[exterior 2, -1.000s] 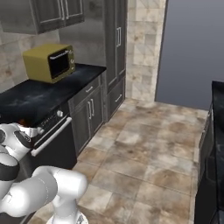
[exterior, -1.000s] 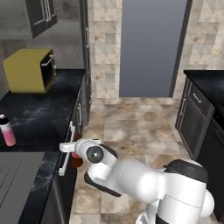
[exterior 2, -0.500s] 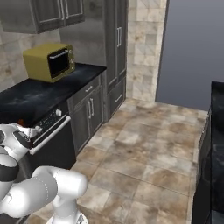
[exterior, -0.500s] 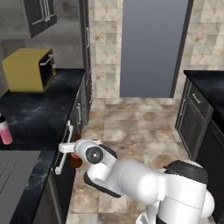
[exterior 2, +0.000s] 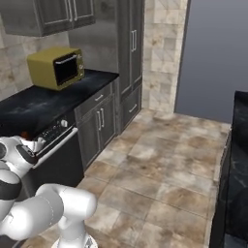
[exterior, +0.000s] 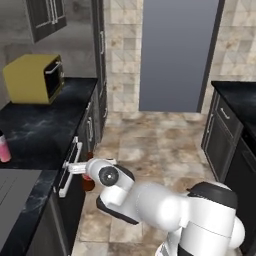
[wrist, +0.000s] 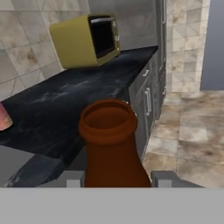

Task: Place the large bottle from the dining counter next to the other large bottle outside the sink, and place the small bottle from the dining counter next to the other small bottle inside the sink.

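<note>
While clamped, the large bottle (wrist: 111, 144) shows brown glass, open-mouthed.

The brown bottle (wrist: 113, 144) shows its open neck and shoulders, its lower body and label cut off below; in the left base view the arm hides most of it; the pink bottle (exterior: 4, 148) is clipped by the left edge.

My arm (exterior: 150, 202) reaches left toward the black counter (exterior: 40, 130). A yellow microwave (exterior: 34, 78) sits there, and the pink bottle (exterior: 4, 148) stands near the sink (exterior: 15, 192).
</note>
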